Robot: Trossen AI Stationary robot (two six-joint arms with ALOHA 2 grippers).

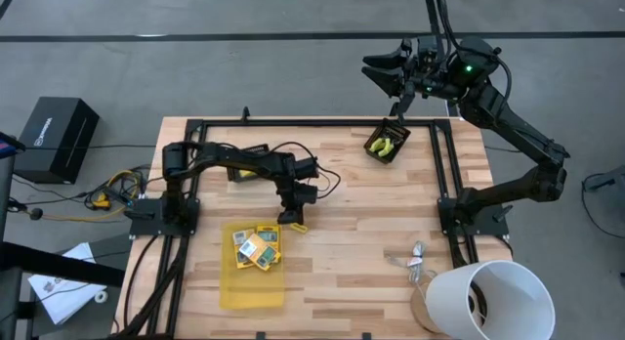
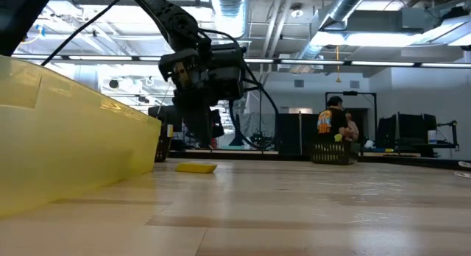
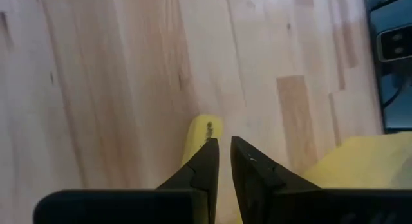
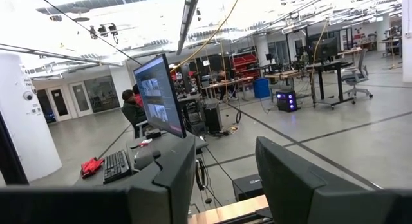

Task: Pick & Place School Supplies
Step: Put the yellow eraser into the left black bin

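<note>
My left end effector [image 1: 295,219] hangs just above a short yellow stick [image 1: 296,227] lying on the desk [image 1: 371,242], fingers nearly together w/ a thin gap, gripping nothing. Stick sits just beside the yellow tray [image 1: 252,281], which holds printed boxes [image 1: 258,246]. My right end effector [image 1: 391,78] waits raised past the desk's far edge, fingers apart, empty. Risk: the narrow gap may push the stick away instead of straddling it, or roll it vs the tray wall.

We look past the right gripper [image 4: 225,179], its two dark fingers [image 4: 170,179] standing apart, into a wide hall. A monitor [image 4: 158,98] faces us beside a keyboard [image 4: 117,165]; a person [image 4: 133,111] sits behind it, and something red, perhaps cloth [image 4: 92,166], lies nearby.
</note>
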